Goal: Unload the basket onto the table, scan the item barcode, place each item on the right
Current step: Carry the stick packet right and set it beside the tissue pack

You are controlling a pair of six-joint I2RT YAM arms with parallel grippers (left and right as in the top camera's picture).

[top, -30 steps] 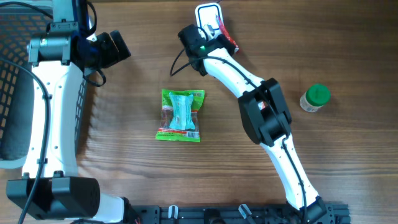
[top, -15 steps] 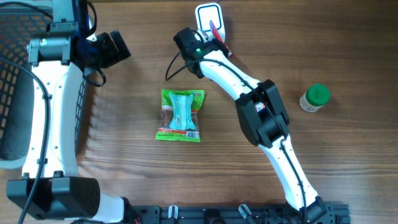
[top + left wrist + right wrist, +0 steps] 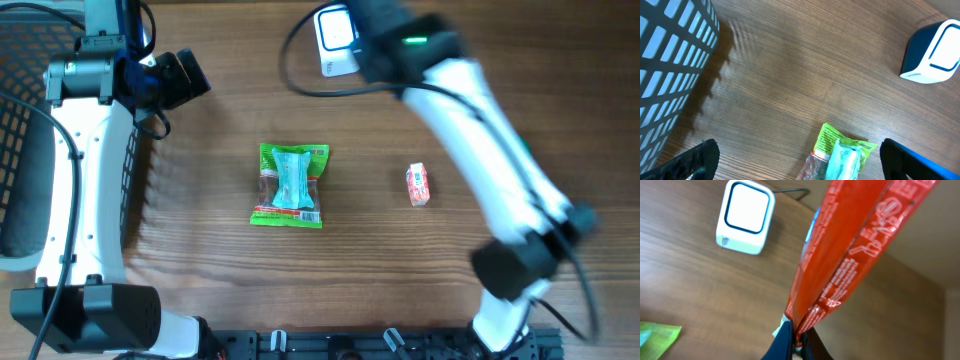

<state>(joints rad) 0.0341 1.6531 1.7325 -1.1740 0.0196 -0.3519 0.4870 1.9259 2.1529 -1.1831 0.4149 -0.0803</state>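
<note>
Clerk: Entry one, right arm [image 3: 478, 130]. Pose?

Checker: Rises from the near right edge of the worktop [image 3: 200, 250] and reaches up and across to the far middle. It is blurred in the overhead view. The wrist ends just beside the scanner [image 3: 335, 35].

Clerk: State of the right claw [image 3: 797, 337]?

Checker: Pressed together on the lower edge of a red packet [image 3: 850, 245] — thin, seen edge-on, white print along its side, held up off the wood. In the wrist view the scanner sits up and to the left of the packet, white face with a dark rim, not touching it.

Clerk: Entry two, left arm [image 3: 75, 180].

Checker: Runs straight up the left side beside the black mesh basket [image 3: 20, 100], then turns right at the wrist. The left claw [image 3: 797, 152] is spread wide, its fingers [image 3: 695, 162] at the two lower corners of its own view. It holds nothing and hangs above bare wood.

Clerk: Loose stock?

Checker: Three lots. One green-capped jar, on the right, mostly hidden under the right arm. One green packet [image 3: 290, 185], flat at mid-worktop, pale blue contents, well apart from both claws. One small red packet [image 3: 418, 185], flat on the wood to the right of the green one — just beside the right arm.
</note>
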